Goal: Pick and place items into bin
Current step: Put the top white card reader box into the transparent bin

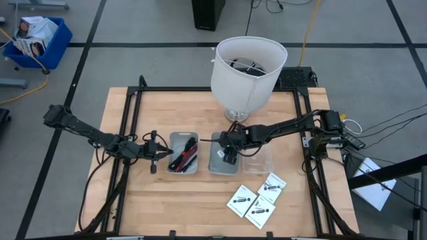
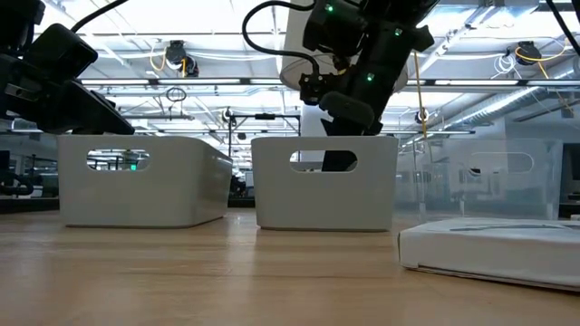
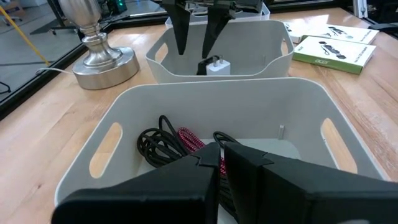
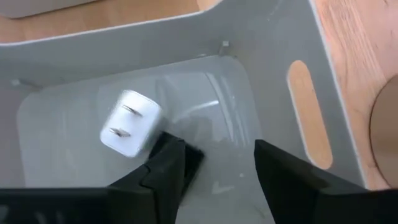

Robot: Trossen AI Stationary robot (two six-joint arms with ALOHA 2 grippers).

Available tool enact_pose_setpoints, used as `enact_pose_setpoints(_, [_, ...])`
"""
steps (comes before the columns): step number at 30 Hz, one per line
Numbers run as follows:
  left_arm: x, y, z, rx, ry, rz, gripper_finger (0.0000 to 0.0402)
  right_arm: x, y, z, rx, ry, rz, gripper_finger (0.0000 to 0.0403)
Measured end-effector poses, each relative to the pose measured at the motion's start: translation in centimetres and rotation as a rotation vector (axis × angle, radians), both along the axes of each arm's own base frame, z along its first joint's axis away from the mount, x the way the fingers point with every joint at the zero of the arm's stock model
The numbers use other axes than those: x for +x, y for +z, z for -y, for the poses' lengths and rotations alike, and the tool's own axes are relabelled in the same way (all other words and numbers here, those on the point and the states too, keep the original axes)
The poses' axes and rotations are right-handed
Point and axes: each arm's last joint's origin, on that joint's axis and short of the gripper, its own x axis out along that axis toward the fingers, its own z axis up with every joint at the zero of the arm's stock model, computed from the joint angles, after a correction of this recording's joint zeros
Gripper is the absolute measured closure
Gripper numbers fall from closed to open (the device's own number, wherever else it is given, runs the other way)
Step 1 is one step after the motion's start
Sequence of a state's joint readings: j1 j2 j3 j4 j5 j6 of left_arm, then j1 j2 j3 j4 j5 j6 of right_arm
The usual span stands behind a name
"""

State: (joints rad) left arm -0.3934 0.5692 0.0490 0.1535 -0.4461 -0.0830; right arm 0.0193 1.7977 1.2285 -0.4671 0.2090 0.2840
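Note:
The left grey bin [image 1: 183,152] holds black and red coiled cables [image 3: 177,143]. My left gripper [image 3: 221,155] is shut and hovers level at that bin's left end [image 1: 163,155], empty. The middle grey bin [image 1: 220,163] holds a small white plug piece [image 4: 129,130] and a small black cube [image 4: 191,157], both lying on its floor. My right gripper [image 4: 217,149] is open and points down into this bin [image 1: 229,153], its fingers [image 3: 180,31] just above the two pieces. Three white packets [image 1: 257,197] lie flat on the table near the right front.
A clear bin [image 1: 259,160] stands right of the middle bin. A white-shaded lamp [image 1: 247,67] with a metal base [image 3: 99,59] stands behind the bins at the table's far edge. Bare wood lies in front of the bins [image 1: 180,200].

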Motion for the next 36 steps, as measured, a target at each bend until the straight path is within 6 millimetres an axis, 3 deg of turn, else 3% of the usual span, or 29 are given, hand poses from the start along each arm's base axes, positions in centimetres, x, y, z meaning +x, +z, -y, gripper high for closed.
enact_pose_setpoints(6, [0.0, 0.0, 0.0, 0.000, 0.000, 0.000, 0.0371, -0.4, 1.7, 0.0, -0.006, 0.014, 0.046, 0.0233])
enact_pose_setpoints(14, [0.0, 0.0, 0.0, 0.000, 0.000, 0.000, 0.0371, -3.9, 9.2, -1.4, -0.030, 0.102, 0.243, 0.0245])
enact_pose_setpoints(17, [0.0, 0.0, 0.0, 0.000, 0.000, -0.001, 0.0371, -5.8, 11.5, -2.4, -0.024, 0.138, 0.299, 0.0289])
enact_pose_setpoints(21, [0.0, 0.0, 0.0, -0.004, 0.002, 0.000, 0.0371, -8.5, 13.3, -4.2, -0.023, 0.234, 0.374, 0.0380])
enact_pose_setpoints(27, [0.0, 0.0, 0.0, -0.006, 0.002, 0.000, 0.0371, -11.4, 11.5, -6.2, 0.000, 0.308, 0.556, 0.0394])
enact_pose_setpoints(31, [0.0, 0.0, 0.0, -0.009, 0.003, 0.000, 0.0371, -12.9, 8.2, -6.7, 0.021, 0.305, 0.612, 0.0400])
enact_pose_setpoints(36, [0.0, 0.0, 0.0, -0.009, 0.003, -0.001, 0.0371, -14.6, 4.2, -7.7, 0.077, 0.284, 0.546, 0.0402])
